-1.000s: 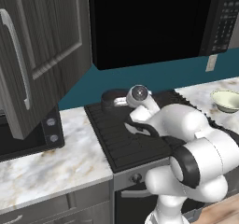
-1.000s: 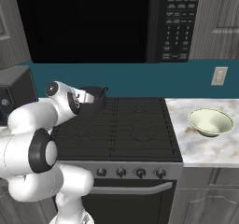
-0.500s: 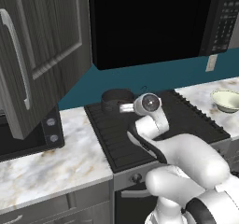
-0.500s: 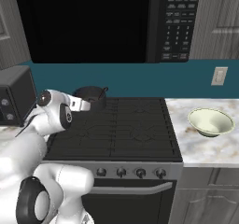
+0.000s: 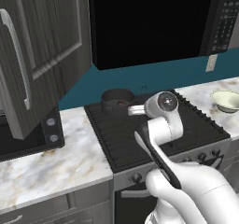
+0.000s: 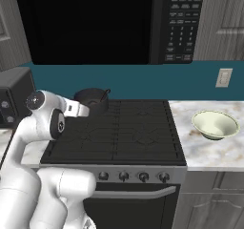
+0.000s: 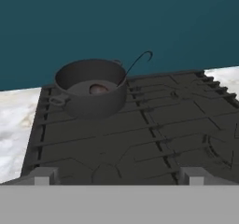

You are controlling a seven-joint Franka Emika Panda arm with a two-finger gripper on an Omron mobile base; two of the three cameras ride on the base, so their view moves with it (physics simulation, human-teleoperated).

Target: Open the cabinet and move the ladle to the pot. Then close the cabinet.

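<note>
1. Ladle (image 7: 135, 64) sits inside the pot (image 7: 91, 92): in your hand view its bowl lies on the pot's floor, and its thin hooked handle leans over the rim and curls up toward the upper middle of the frame.
2. You see the pot at the back left corner of the stove (image 5: 158, 129), left of centre in the left base view and in the middle left of the right base view.
3. Your gripper (image 7: 116, 175) has its two fingertips wide apart at the bottom of the hand view, with nothing between them; they stand over the front of the stove, well apart from the pot.
4. You find the cabinet (image 5: 37, 55) door swung open, filling the upper left of the left base view, its long silver handle (image 5: 16, 55) near the left edge.
5. A black microwave (image 6: 95, 23) hangs across the top of the right base view.
6. A pale bowl (image 6: 215, 124) rests on the marble counter (image 6: 209, 151) at the right, well apart from the pot.
</note>
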